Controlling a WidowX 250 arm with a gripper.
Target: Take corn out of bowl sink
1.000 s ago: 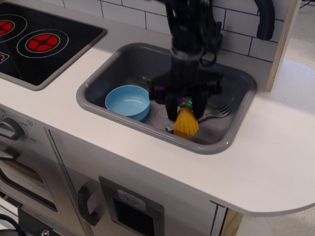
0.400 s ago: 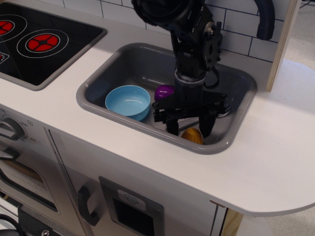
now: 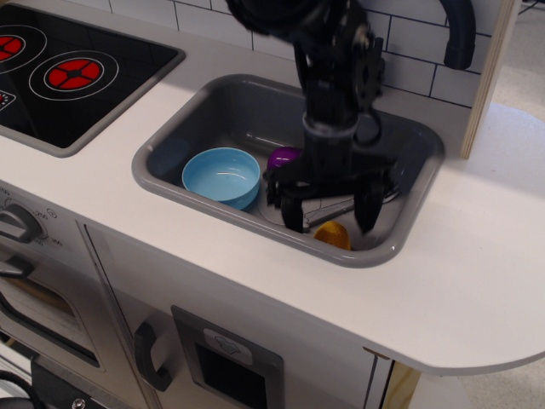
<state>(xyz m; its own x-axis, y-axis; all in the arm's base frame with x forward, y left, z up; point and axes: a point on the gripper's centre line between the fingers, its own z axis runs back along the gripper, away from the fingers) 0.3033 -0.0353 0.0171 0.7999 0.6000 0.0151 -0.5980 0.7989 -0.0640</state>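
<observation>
The yellow corn lies on the floor of the grey sink, at its front right, outside the light blue bowl. The bowl stands empty at the sink's front left. My gripper hangs just above the corn with its two black fingers spread wide, one on each side of it. It is open and holds nothing. The arm hides the middle of the sink floor.
A purple eggplant lies behind the gripper, right of the bowl. A grey fork lies at the right of the sink. A black stovetop with red rings is at the left. A black faucet stands at the back right.
The gripper carried the corn from beside the eggplant down to the sink's front right, let it go and opened. It has since lifted slightly off the corn.
</observation>
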